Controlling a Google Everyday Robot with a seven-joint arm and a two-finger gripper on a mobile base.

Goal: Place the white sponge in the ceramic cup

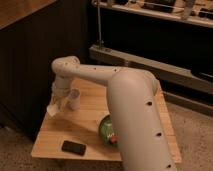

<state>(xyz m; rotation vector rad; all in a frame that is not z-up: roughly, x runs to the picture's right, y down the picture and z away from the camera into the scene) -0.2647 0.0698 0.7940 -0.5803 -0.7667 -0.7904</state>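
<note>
Item: gripper (56, 100), hanging at 9 o'clock of the ceramic cup (74, 99), just beside it; whether it grips cannot be told. Item: white sponge (52, 110), at the gripper's tip, 8 o'clock of the cup, by the wooden table (90, 150) edge.

- The arm (132, 115) wears a smooth, cream-white shell, and no cables show on its outside.
- Its nearest link is a thick, rounded tube, far broader than the rest.
- Small dark round holes (159, 134) run in a line down the side of that thick link.
- A thinner link (97, 74) in the same cream colour carries a couple of similar dark spots.
- A plain, domed elbow cap (65, 65) closes the thinner link.
- A short pale wrist section (60, 90) hangs below the cap.
- The end effector (56, 102), pale like the arm, sits at the wrist's tip, low over the left side of the desk (85, 127); its finer details cannot be made out.
</note>
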